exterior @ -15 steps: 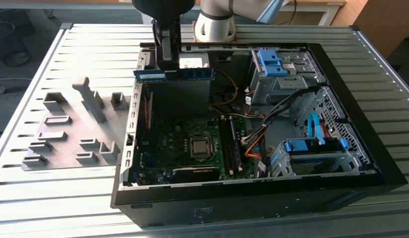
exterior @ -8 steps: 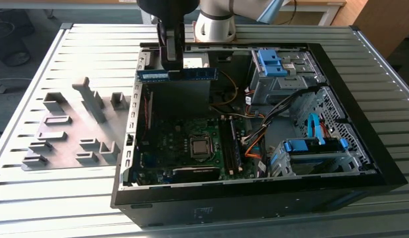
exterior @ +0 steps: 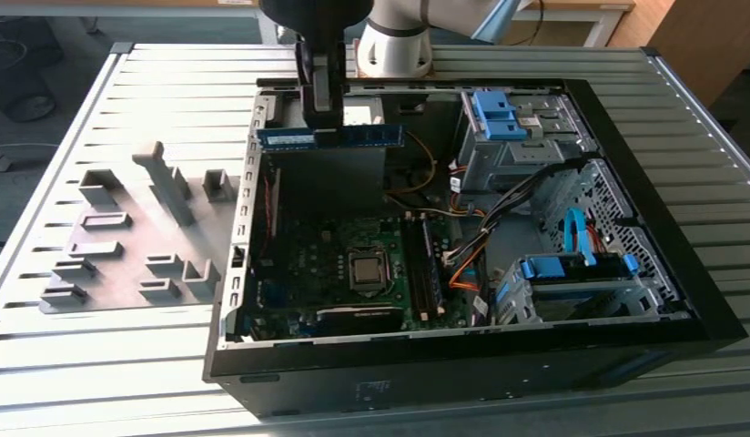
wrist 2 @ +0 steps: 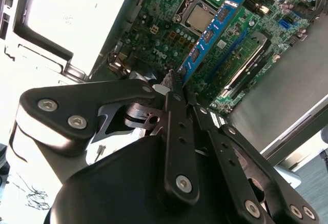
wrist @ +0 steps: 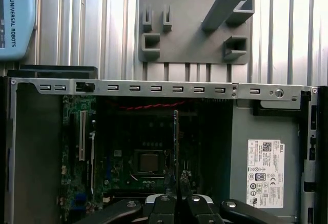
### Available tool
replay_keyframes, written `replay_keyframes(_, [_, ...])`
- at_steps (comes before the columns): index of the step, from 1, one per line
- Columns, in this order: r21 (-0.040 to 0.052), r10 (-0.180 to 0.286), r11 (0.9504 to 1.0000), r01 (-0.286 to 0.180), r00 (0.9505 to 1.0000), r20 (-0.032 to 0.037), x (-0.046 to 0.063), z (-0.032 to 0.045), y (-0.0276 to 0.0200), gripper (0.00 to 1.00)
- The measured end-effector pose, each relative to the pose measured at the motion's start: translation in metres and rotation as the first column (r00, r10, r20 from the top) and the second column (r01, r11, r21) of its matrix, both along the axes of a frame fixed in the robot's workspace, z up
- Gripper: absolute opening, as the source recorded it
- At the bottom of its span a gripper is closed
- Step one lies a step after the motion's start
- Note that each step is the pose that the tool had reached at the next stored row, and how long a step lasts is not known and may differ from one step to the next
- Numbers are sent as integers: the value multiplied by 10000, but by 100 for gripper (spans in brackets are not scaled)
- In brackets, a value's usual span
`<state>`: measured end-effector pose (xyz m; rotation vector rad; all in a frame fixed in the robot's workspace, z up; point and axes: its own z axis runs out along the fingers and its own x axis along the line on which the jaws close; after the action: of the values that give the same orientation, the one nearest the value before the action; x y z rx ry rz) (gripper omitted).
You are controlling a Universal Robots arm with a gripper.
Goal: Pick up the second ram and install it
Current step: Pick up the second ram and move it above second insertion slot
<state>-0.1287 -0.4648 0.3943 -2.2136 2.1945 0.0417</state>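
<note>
Your gripper (exterior: 324, 126) pinches the second ram (exterior: 369, 137), its fingers pressed on the stick, level above the open computer case (exterior: 472, 355) and its motherboard (exterior: 332, 264).

Open computer case (exterior: 472, 364), grey fixture blocks (exterior: 168, 182), slatted table (exterior: 59, 382)

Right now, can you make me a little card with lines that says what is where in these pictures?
pincer: shut on the second ram
second ram: held in the air over the open computer case, not in a slot
second ram's look: long blue stick with dark chips, seen in the second wrist view
motherboard: lies flat inside the case, below the ram
grey fixture plate: on the table, at the exterior view's left of the case
</note>
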Motion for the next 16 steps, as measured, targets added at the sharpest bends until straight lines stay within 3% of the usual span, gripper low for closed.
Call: replay_keyframes(16, [0,-1,10000,1,10000,0,186,0,0,14])
